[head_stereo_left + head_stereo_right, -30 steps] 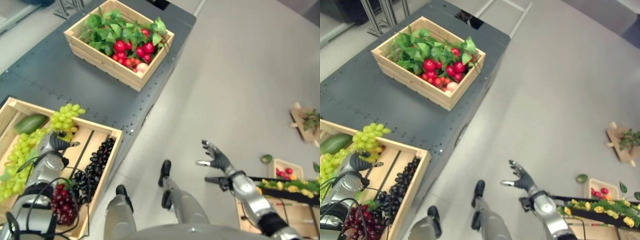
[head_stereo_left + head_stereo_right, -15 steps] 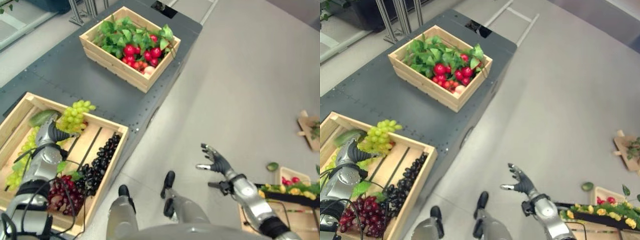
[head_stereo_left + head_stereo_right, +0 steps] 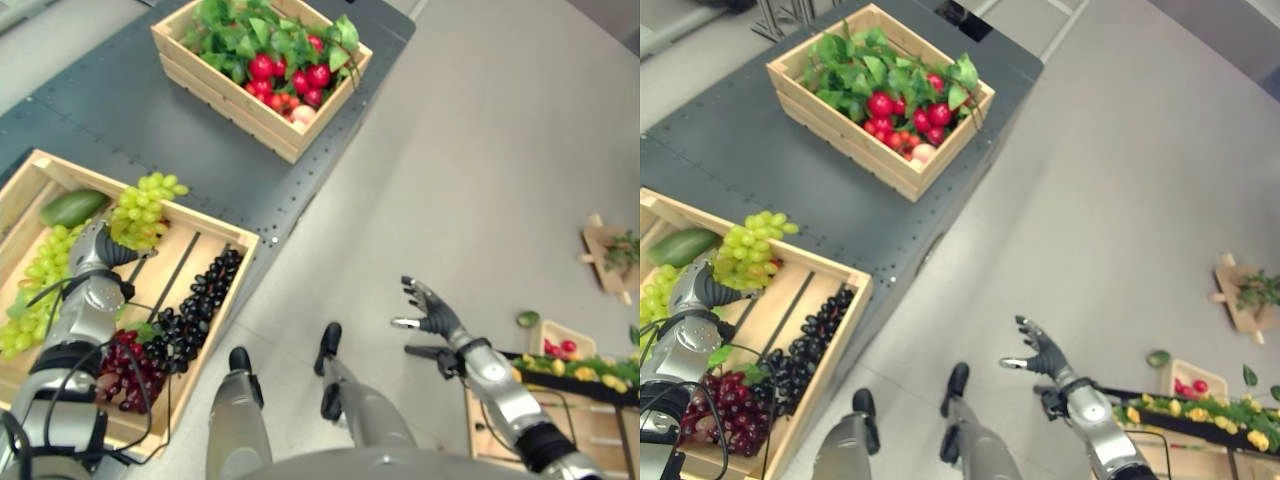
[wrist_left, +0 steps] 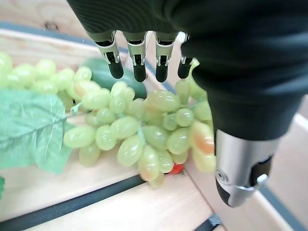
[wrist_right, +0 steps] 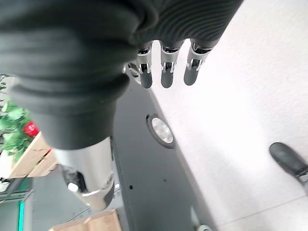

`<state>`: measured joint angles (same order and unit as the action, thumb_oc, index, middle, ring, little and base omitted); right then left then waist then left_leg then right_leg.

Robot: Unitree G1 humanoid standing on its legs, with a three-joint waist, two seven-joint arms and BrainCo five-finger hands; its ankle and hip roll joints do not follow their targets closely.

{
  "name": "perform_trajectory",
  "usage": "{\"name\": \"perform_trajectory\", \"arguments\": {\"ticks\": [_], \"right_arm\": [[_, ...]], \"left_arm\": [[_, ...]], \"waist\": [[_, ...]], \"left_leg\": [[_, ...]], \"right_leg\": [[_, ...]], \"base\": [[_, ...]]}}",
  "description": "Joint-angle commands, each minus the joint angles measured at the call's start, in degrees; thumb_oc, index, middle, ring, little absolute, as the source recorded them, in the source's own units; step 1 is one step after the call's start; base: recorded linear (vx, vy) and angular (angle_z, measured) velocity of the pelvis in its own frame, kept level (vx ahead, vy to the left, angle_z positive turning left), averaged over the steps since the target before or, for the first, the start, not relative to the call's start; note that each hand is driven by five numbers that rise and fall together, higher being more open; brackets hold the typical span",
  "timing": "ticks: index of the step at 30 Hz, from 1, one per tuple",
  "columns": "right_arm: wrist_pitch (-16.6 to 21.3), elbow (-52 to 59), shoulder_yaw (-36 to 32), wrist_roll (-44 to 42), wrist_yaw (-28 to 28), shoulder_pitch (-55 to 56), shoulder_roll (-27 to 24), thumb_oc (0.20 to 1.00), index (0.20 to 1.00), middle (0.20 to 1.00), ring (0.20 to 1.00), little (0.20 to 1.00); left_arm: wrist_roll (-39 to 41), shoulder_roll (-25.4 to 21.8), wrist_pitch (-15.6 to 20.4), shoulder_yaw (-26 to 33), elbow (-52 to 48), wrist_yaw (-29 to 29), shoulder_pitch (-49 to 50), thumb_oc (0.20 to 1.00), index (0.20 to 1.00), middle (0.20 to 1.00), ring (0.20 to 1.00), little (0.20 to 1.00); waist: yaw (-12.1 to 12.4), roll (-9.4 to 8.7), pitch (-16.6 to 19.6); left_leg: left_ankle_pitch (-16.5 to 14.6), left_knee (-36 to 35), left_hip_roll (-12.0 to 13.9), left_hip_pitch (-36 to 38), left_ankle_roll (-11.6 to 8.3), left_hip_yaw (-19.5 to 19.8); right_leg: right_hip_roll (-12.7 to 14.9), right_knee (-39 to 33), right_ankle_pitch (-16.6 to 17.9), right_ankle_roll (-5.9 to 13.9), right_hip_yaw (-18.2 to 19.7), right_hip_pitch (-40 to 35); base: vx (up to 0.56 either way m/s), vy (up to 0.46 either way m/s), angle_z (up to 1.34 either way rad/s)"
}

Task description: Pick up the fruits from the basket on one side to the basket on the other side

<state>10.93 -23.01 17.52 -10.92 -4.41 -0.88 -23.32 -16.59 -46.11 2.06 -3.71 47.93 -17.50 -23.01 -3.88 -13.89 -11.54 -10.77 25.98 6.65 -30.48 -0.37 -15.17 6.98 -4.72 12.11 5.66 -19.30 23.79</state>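
Two wooden crates sit on the grey table (image 3: 150, 130); the near-left crate (image 3: 205, 320) holds green grapes (image 3: 140, 212), dark grapes (image 3: 195, 315) and red grapes (image 3: 125, 370); the left hand (image 3: 98, 250) hovers over the green bunch, fingers straight; the far crate (image 3: 215, 95) holds red fruits (image 3: 285, 80); the right hand (image 3: 428, 310) hangs spread over the floor, holding nothing.

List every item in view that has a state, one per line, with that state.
Left robot hand: open, fingers straight over the green grapes, not gripping.
Right robot hand: open, empty, held above the floor.
Green grapes: lying in the near crate.
Dark grapes: lying in the near crate.
Far crate: full of leaves and red fruit.
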Motion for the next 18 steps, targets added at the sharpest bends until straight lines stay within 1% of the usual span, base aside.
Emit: {"name": "perform_trajectory", "arguments": {"ticks": [1,3,4,5,6,7,8,9,10,11,12,13,14,15,16,17,18], "right_arm": [[2.51,3.24,-2.89,-2.35,1.21,-2.73,-2.36,1.0,1.0,1.0,1.0,1.0],[2.82,3.8,-2.87,-2.98,1.12,-2.42,-2.2,1.0,1.0,1.0,1.0,1.0],[2.96,3.98,-2.69,-3.3,0.91,-2.05,-2.26,1.0,1.0,1.0,1.0,1.0],[3.06,4.95,-2.5,-3.37,0.6,-1.59,-2.72,1.0,1.0,1.0,1.0,1.0],[3.04,5.0,-2.51,-3.37,0.59,-1.57,-2.73,1.0,1.0,1.0,1.0,1.0],[3.27,5.08,-1.66,-3.48,0.41,-1.65,-3.63,1.0,1.0,1.0,1.0,1.0],[3.27,5.07,-1.69,-3.48,0.41,-1.67,-3.62,1.0,1.0,1.0,1.0,1.0],[3.88,5.27,-0.99,-3.56,0.54,-1.74,-3.9,1.0,1.0,1.0,1.0,1.0],[4.46,5.19,-0.27,-3.04,0.47,-1.7,-4.24,1.0,1.0,1.0,1.0,1.0],[4.46,5.19,-0.27,-3.04,0.47,-1.7,-4.24,1.0,1.0,1.0,1.0,1.0],[4.53,5.14,0.52,-1.62,0.87,-2.14,-4.05,1.0,1.0,1.0,1.0,1.0],[4.74,4.48,1.31,-1.88,1.21,-2.61,-3.24,1.0,1.0,1.0,1.0,1.0],[4.61,4.54,1.15,-2.41,0.91,-3.02,-2.71,1.0,1.0,1.0,1.0,1.0],[4.5,4.72,1.28,-2.78,0.63,-3.18,-2.52,1.0,1.0,1.0,1.0,1.0],[4.4,5.26,1.05,-3.37,0.52,-3.09,-2.16,1.0,1.0,1.0,1.0,1.0],[4.38,5.29,1.08,-3.37,0.52,-3.07,-2.16,1.0,1.0,1.0,1.0,1.0],[4.33,5.02,0.77,-3.85,0.39,-2.73,-1.43,1.0,1.0,1.0,1.0,1.0]], "left_arm": [[1.42,-0.27,1.43,-2.47,0.94,-1.15,-2.94,1.0,1.0,1.0,1.0,1.0],[1.66,0.53,1.71,-2.83,1.7,-1.04,-2.03,1.0,1.0,1.0,1.0,1.0],[1.59,1.1,1.84,-3.05,1.79,-0.99,-0.73,1.0,1.0,1.0,1.0,1.0],[1.82,1.44,1.96,-2.98,1.52,-0.68,0.24,1.0,1.0,1.0,1.0,1.0],[1.82,1.44,1.95,-2.96,1.48,-0.67,0.27,1.0,1.0,1.0,1.0,1.0],[3.04,1.5,2.26,-3.96,1.84,-0.53,0.48,1.0,1.0,1.0,1.0,1.0],[3.05,1.49,2.27,-4.01,1.87,-0.54,0.41,1.0,1.0,1.0,1.0,1.0],[3.56,0.85,2.41,-3.98,2.31,-0.63,1.02,1.0,1.0,1.0,1.0,1.0],[3.51,0.3,2.44,-3.68,3.16,-0.34,1.91,1.0,1.0,1.0,1.0,1.0],[3.51,0.3,2.44,-3.68,3.16,-0.34,1.91,1.0,1.0,1.0,1.0,1.0],[2.9,-0.35,2.78,-2.63,3.98,-0.3,5.5,1.0,1.0,1.0,1.0,1.0],[3.96,-0.31,3.12,-2.33,5.26,-0.31,6.36,1.0,1.0,1.0,1.0,1.0],[4.93,-0.19,3.12,-2.07,6.24,-0.09,6.41,1.0,1.0,1.0,1.0,1.0],[5.47,-0.17,3.19,-1.62,6.39,-0.09,6.45,1.0,1.0,1.0,1.0,1.0],[5.53,-0.23,3.49,-0.95,6.78,-0.18,7.4,1.0,1.0,1.0,1.0,1.0],[5.53,-0.24,3.5,-0.93,6.77,-0.18,7.45,1.0,1.0,1.0,1.0,1.0],[5.79,0.16,3.75,0.38,7.63,-0.35,8.09,1.0,1.0,1.0,1.0,1.0]], "waist": [[1.13,2.33,-3.4],[0.68,2.25,-3.42],[0.7,1.83,-3.76],[1.23,1.73,-4.68],[1.19,1.86,-4.66],[3.67,1.35,-7.48],[3.67,1.41,-7.56],[4.77,1.62,-7.44],[6.16,2.15,-7.32],[6.16,2.15,-7.32],[8.06,0.44,-5.69],[8.02,-0.16,-5.38],[7.31,-0.59,-4.94],[7.18,-0.82,-4.67],[7.23,-1.15,-4.06],[7.27,-1.21,-4.01],[7.21,-1.2,-3.03]], "left_leg": [[3.38,-13.28,-6.1,8.23,-0.5,1.48],[1.41,-8.74,-5.48,7.4,-0.17,1.76],[1.16,-0.63,-4.92,4.85,-1.06,1.68],[5.32,6.2,-3.48,2.23,-2.57,1.59],[5.2,6.6,-3.3,1.96,-2.66,1.75],[10.84,14.74,-2.89,-1.62,-5.84,7.2],[10.79,14.88,-2.86,-1.65,-5.86,7.29],[9.72,3.05,-0.85,-4.39,-5.46,8.86],[15.37,-9.53,0.56,-3.96,-4.2,10.4],[15.37,-9.53,0.56,-3.96,-4.2,10.4],[15.04,-13.69,-1.02,-0.88,-2.93,14.53],[16.66,-14.53,-1.19,-0.38,-2.61,13.6],[15.9,-14.65,-1.64,0.7,-2.1,12.33],[15.57,-14.26,-2.06,0.91,-1.82,11.65],[14.84,-14.36,-2.63,1.4,-1.52,10.72],[14.83,-14.39,-2.63,1.4,-1.51,10.62],[13.79,-14.62,-3.61,2.92,-1.12,8.81]], "right_leg": [[-1.99,2.44,-7.03,2.74,-1.59,-6.75],[-2.43,5.26,-9.03,2.08,-0.76,-6.14],[-2.66,6.52,-10.75,1.12,0.02,-6.98],[-3.17,7.8,-12.04,-0.73,-0.57,-7.23],[-3.32,7.87,-12.11,-0.83,-0.67,-7.16],[-4.33,11.21,-14.11,-2.44,-0.92,-8.45],[-4.38,11.27,-14.17,-2.46,-0.99,-8.48],[-5.96,12.68,-17.02,-1.34,-1.53,-10.64],[-7.56,12.11,-16.61,-1.34,-1.48,-11.57],[-7.56,12.11,-16.61,-1.34,-1.48,-11.57],[-8.28,12.36,-16.56,-0.39,-0.02,-14.23],[-8.19,13.14,-16.85,0.45,-0.22,-14.36],[-7.22,14.27,-17.15,1.2,-0.22,-13.79],[-6.47,15.95,-17.33,1.16,0.4,-12.75],[-5.58,16.86,-17.64,1.48,0.83,-11.67],[-5.54,16.95,-17.68,1.49,0.92,-11.59],[-4.1,17.13,-18.16,2.0,1.14,-11.49]], "base": [[0.05,-0.034,0.02],[0.09,-0.075,0.07],[0.02,-0.11,0.09],[-0.01,-0.088,0.1],[-0.04,-0.119,-0.13],[0.0,-0.078,-0.23],[0.17,-0.1,-0.37],[0.21,0.045,-0.1],[0.21,0.045,0.02],[0.2,0.126,0.19],[0.22,0.122,-0.07],[0.22,0.28,-1.19],[0.06,0.319,-1.43],[0.02,0.374,-1.16],[0.02,0.216,-0.15],[0.11,0.296,-0.2],[0.12,0.267,-0.47]]}}
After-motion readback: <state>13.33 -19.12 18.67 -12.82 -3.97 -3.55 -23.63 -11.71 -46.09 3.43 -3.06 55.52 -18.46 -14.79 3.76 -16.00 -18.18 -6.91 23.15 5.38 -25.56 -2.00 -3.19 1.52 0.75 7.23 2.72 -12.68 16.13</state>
